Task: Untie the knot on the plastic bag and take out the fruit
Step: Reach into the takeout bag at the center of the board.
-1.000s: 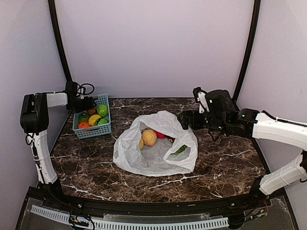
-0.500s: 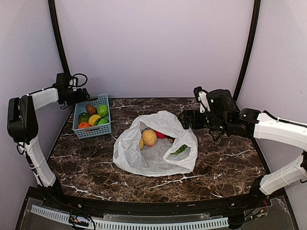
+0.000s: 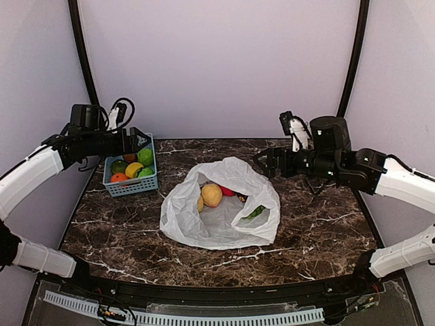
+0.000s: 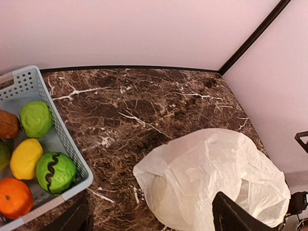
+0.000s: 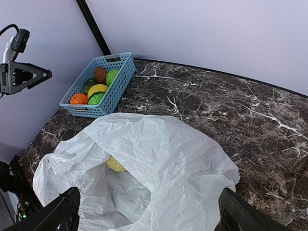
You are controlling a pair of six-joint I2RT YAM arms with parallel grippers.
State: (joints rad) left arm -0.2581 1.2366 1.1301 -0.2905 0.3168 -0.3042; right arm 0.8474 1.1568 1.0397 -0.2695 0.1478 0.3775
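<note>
A: What is the left gripper (image 3: 139,139) doing?
B: It is hovering over the far rim of the blue basket (image 3: 132,187) in the far left corner, jaws spread wide and carrying nothing. Several round fruits (image 3: 134,169) are lying in that basket.
A: And the plastic bag (image 3: 204,227)?
B: It is lying mid-table with its mouth gaping. I am not finding the knot anywhere, so the untying is looking finished to me. The fruit (image 3: 211,195) is sitting inside: a tan-yellow one, a red one (image 3: 228,191) just right of it, something green (image 3: 255,212) by the right rim.
A: The right gripper (image 3: 262,163)?
B: It is hanging just beyond the bag's far right edge, jaws wide too, empty.
A: So what is coming next?
B: I am judging we are emptying the bag. The next reach is calling for a drop through the mouth onto the tan-yellow fruit without snagging the thin plastic.
A: Room?
B: The marble table (image 3: 326,224) is showing bare near and right of the bag. The basket is crowding the left wall.
</note>
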